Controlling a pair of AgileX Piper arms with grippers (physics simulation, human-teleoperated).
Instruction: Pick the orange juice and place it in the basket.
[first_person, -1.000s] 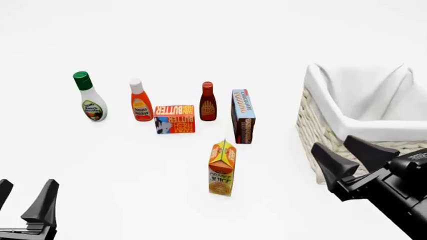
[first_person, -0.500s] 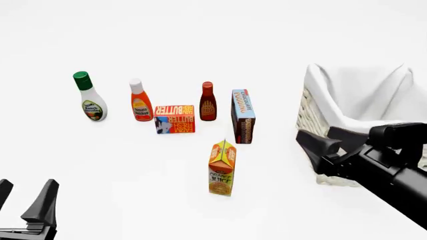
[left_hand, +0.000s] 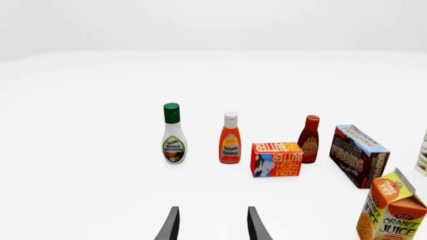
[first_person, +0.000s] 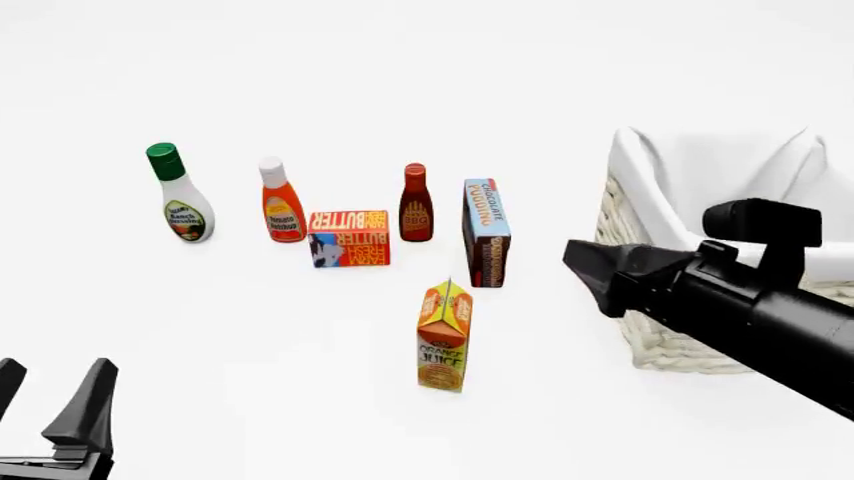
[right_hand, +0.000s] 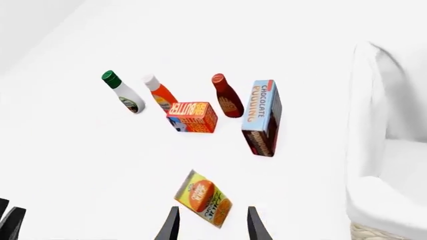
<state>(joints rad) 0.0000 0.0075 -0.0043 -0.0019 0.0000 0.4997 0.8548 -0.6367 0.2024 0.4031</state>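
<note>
Orange juice (first_person: 445, 337) is seen upright on the white table (first_person: 400, 80), nearest of the groceries, untouched by either gripper. Nearer than the carton and to its left, the left gripper (first_person: 47, 405) is held with its jaws parted and empty. To the carton's right, the right gripper (first_person: 594, 265) is stretched toward it in front of the basket (first_person: 641, 250); its jaws are spread, as the right wrist view shows. Beyond the carton, a chocolate pudding box (first_person: 486, 232), butter box (first_person: 348, 238), barbecue sauce bottle (first_person: 415, 203), ketchup bottle (first_person: 280, 201) and ranch dressing bottle (first_person: 176, 194) are ranged.
</note>
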